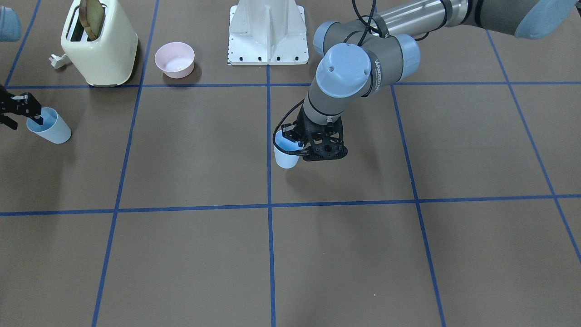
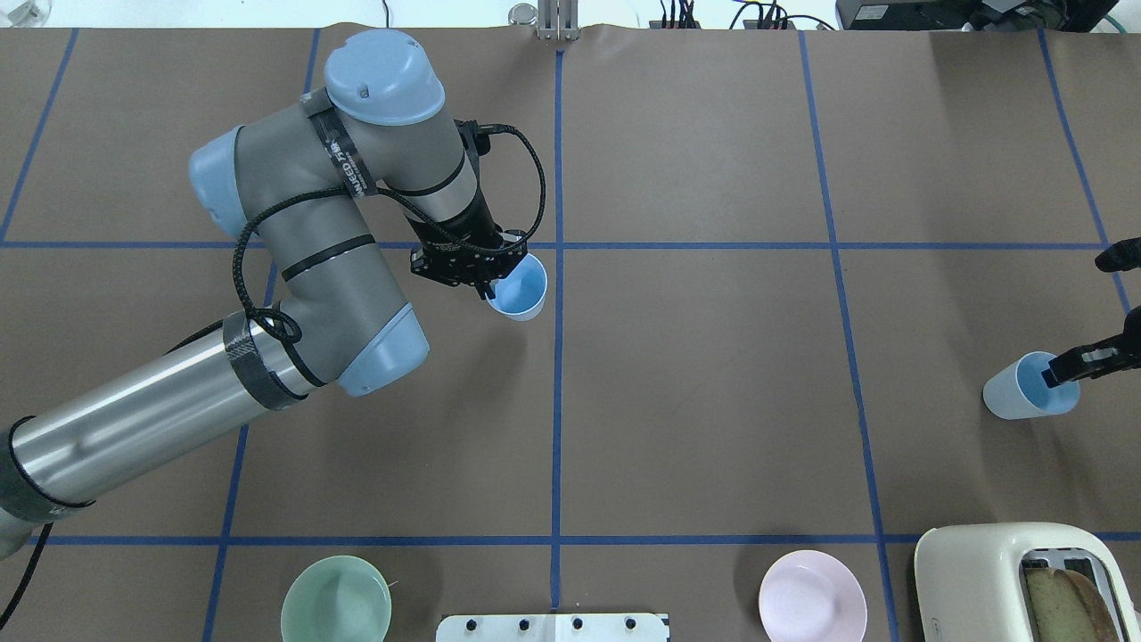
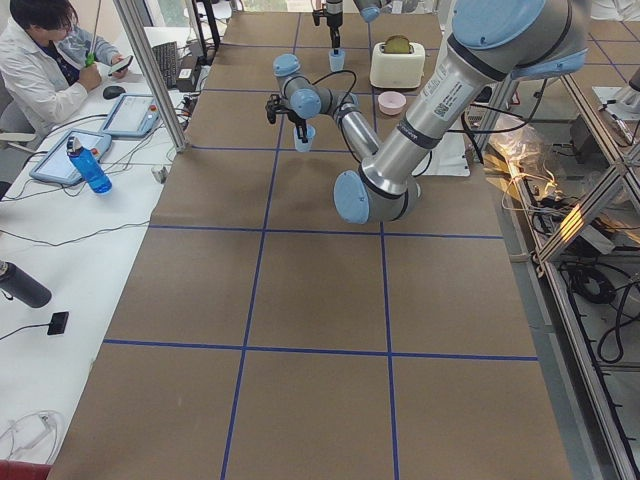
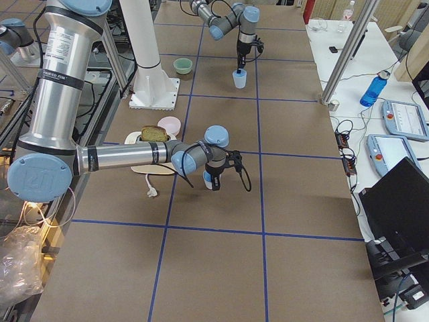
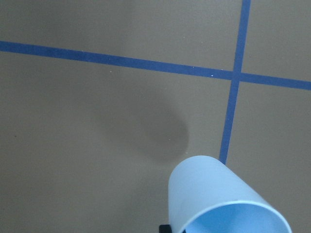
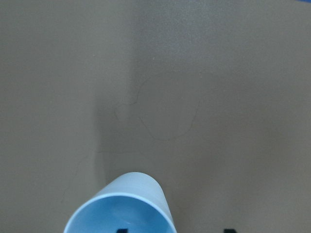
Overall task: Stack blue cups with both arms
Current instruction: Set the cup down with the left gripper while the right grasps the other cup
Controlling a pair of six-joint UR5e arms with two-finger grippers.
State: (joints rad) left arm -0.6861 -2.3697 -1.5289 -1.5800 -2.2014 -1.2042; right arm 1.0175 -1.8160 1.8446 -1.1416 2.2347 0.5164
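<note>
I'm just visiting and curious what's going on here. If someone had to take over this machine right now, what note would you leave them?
Left gripper: shut on the rim of the centre cup, beside the middle grid line of the table. Whether the cup is lifted is unclear.
Right gripper: jaws apart, straddling the rim of the right-side cup, which stands on the table.
Done: one cup gripped.
Left: close on the second cup, bring the two together, nest one in the other.
</note>
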